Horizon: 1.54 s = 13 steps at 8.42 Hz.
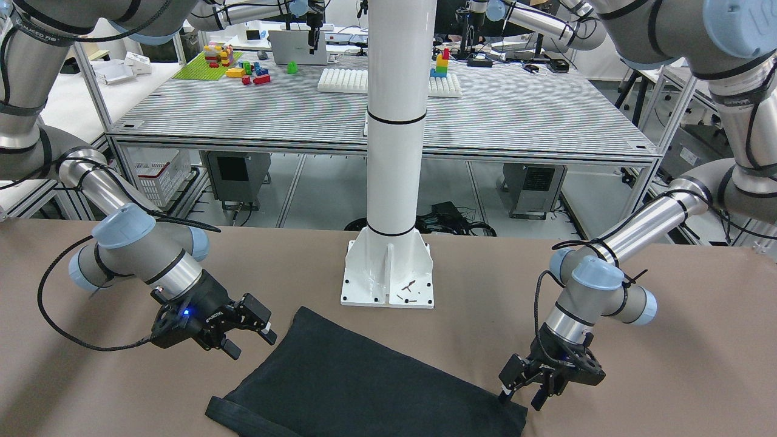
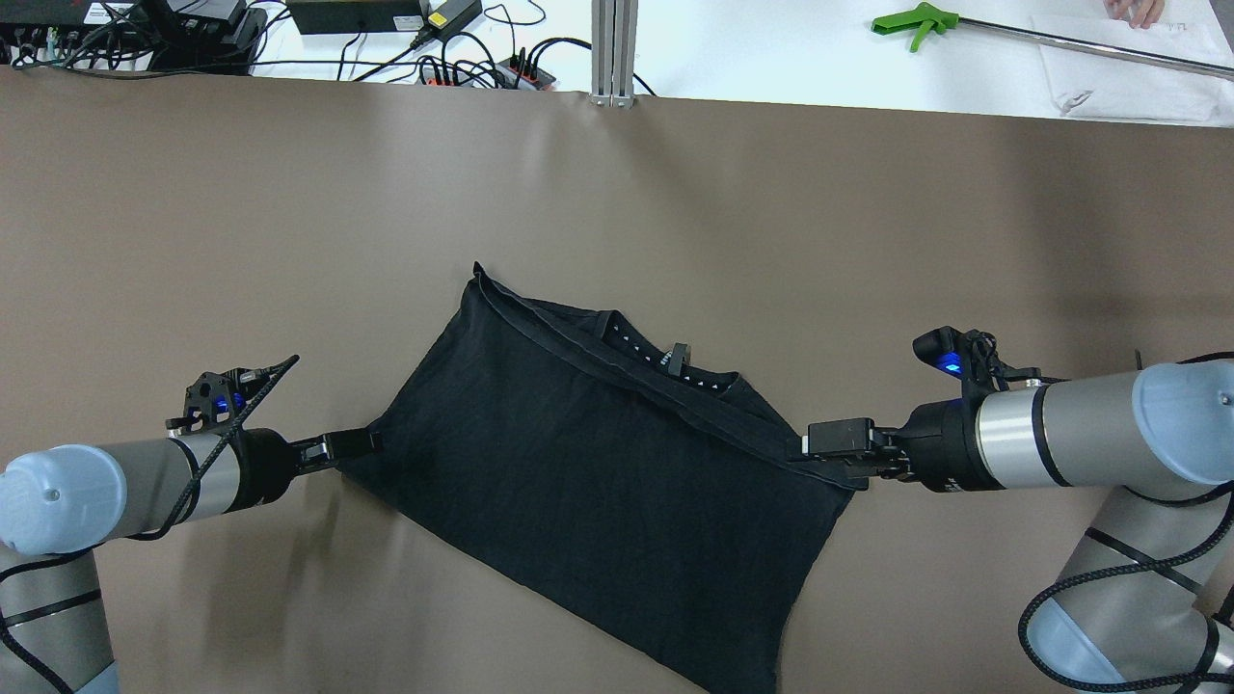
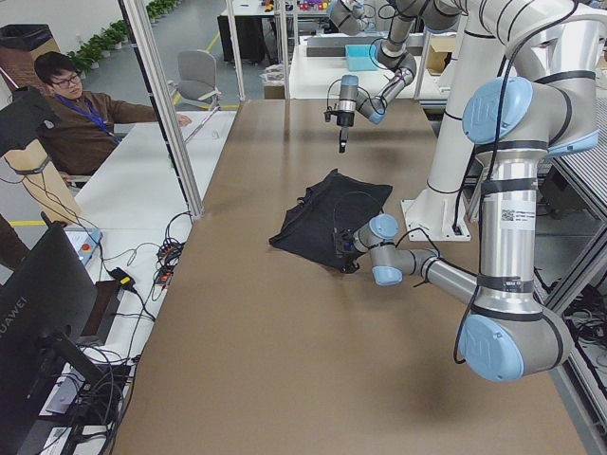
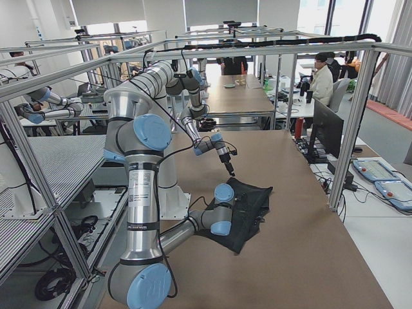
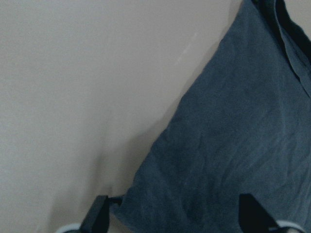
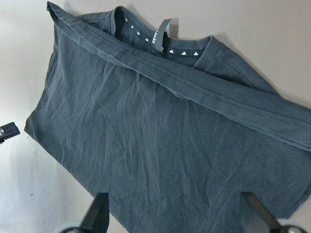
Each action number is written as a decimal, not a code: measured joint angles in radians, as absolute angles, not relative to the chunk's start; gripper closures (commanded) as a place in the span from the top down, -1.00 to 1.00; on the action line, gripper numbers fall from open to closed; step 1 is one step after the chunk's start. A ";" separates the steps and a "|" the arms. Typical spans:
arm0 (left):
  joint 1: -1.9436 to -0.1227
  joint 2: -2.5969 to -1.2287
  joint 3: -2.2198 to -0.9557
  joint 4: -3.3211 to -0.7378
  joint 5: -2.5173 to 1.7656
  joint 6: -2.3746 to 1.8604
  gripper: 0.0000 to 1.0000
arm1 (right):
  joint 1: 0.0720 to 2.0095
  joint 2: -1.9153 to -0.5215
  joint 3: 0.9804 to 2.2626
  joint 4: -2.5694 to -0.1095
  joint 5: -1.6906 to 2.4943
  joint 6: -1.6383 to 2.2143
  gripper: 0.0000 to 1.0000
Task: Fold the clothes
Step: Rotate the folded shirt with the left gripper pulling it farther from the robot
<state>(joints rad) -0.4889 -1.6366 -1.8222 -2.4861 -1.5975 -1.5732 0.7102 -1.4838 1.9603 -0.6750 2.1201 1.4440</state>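
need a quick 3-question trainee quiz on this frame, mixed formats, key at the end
1. True or false: the right pincer is shut on the black shirt.
2. What colour are the small triangles along the shirt's collar? A) white B) red C) yellow
3. Fill in: the left pincer, jaws open, sits at one ___ of the shirt.

Key
1. False. Its jaws are apart and hold nothing.
2. A
3. corner
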 measured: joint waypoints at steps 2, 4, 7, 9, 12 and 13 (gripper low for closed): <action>-0.484 -1.629 -1.810 -2.485 -1.596 -1.569 0.89 | 0.711 -1.486 1.961 -0.675 2.119 1.449 0.88; -0.468 -1.644 -1.778 -2.486 -1.586 -1.567 0.85 | 0.711 -1.483 1.961 -0.675 2.118 1.450 0.88; -0.464 -1.705 -1.701 -2.487 -1.586 -1.564 -0.77 | 0.715 -1.481 1.958 -0.677 2.118 1.450 0.88; -0.471 -1.710 -1.706 -2.487 -1.613 -1.562 -1.00 | 0.717 -1.480 1.959 -0.678 2.120 1.449 0.88; -0.500 -1.692 -1.755 -2.473 -1.667 -1.544 -1.00 | 0.718 -1.480 1.958 -0.678 2.119 1.448 0.88; -0.505 -1.691 -1.786 -2.421 -1.674 -1.539 -1.00 | 0.718 -1.480 1.958 -0.678 2.119 1.448 0.88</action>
